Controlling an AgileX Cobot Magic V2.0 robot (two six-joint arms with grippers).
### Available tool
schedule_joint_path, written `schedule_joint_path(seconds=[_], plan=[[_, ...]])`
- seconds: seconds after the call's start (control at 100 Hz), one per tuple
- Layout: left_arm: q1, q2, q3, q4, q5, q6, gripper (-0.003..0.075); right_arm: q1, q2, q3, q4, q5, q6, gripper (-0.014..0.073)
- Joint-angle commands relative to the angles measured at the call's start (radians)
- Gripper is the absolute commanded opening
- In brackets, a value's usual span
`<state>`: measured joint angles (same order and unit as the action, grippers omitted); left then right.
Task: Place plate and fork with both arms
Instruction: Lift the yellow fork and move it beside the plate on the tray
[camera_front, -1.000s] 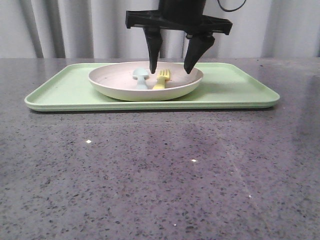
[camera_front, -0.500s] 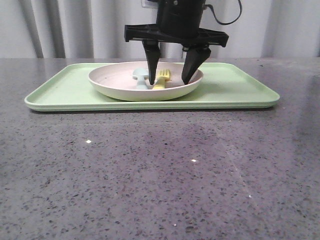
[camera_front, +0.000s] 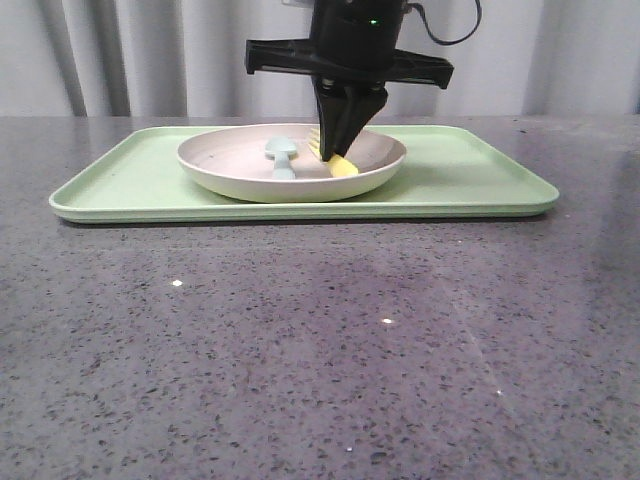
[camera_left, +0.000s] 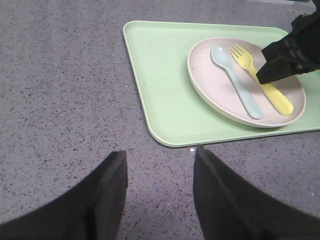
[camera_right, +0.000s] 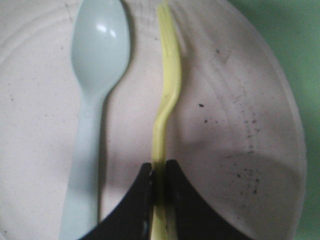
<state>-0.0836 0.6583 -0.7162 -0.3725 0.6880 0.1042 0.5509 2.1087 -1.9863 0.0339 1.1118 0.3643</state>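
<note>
Fork (camera_front: 342, 165) lies in the plate (camera_front: 230, 170) on the green tray (camera_front: 130, 185), front view, right gripper (camera_front: 340, 150) pinched onto it. Left wrist: left gripper (camera_left: 160, 162) part open, empty over the table (camera_left: 60, 90). Right wrist: fingers (camera_right: 145, 185) clamp the handle beside the blue spoon (camera_right: 95, 75).

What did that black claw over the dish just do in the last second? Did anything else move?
The right gripper came down into the round pinkish-cream plate and closed its two fingers, open a second ago, on the small yellow plastic fork, which now looks turned on edge. The pale blue spoon, the plate and the light green tray stayed put.
</note>
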Motion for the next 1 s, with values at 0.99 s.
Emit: schedule_joint_path(seconds=[0.99], plan=[[0.001, -0.002, -0.026, -0.019, -0.092, -0.006, 0.0314, -0.02, -0.074, -0.261, -0.091, 0.211, -0.007, -0.0057]])
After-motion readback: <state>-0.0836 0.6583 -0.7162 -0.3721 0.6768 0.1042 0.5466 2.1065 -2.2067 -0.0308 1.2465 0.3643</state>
